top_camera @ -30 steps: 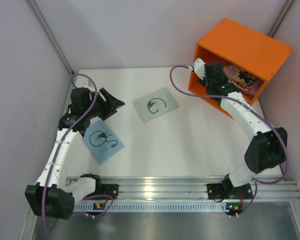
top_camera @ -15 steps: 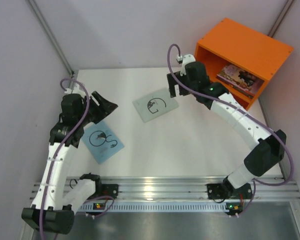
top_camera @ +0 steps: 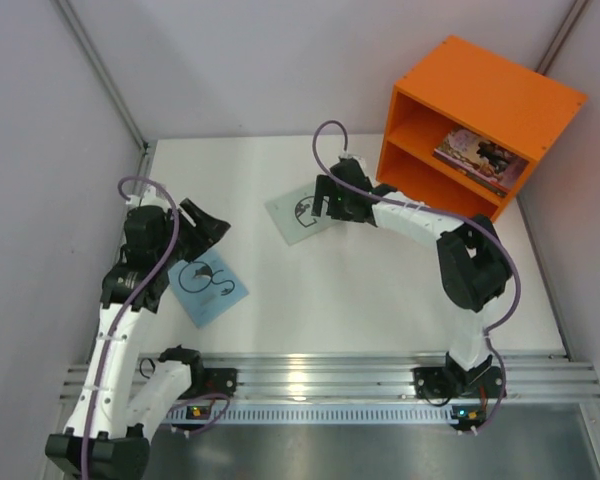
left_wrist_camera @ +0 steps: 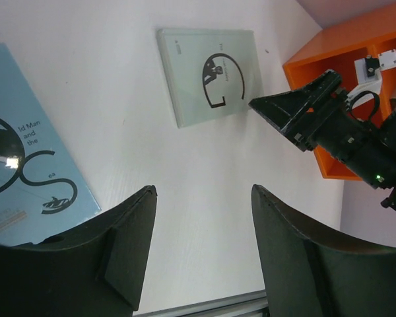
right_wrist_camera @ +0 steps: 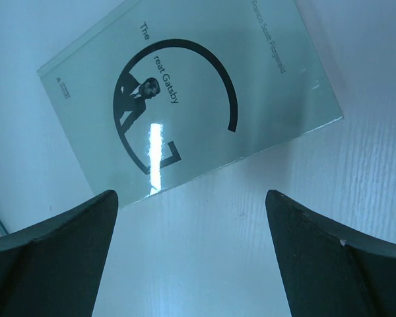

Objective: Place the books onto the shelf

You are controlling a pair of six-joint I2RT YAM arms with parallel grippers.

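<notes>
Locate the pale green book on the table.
In the top view, the pale green Great Gatsby book lies flat mid-table, left of the orange shelf, under the open right pincer.

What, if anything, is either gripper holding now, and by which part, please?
Nothing is held. The right gripper stands open above the pale green Great Gatsby book, the left gripper open beside the light blue Old Man and the Sea book.

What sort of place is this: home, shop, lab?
Probably a robot lab cell: a white table boxed in by plain pale panels, an aluminium rail at its near edge, and staged props: an orange shelf, a pale green book, a light blue book.
</notes>
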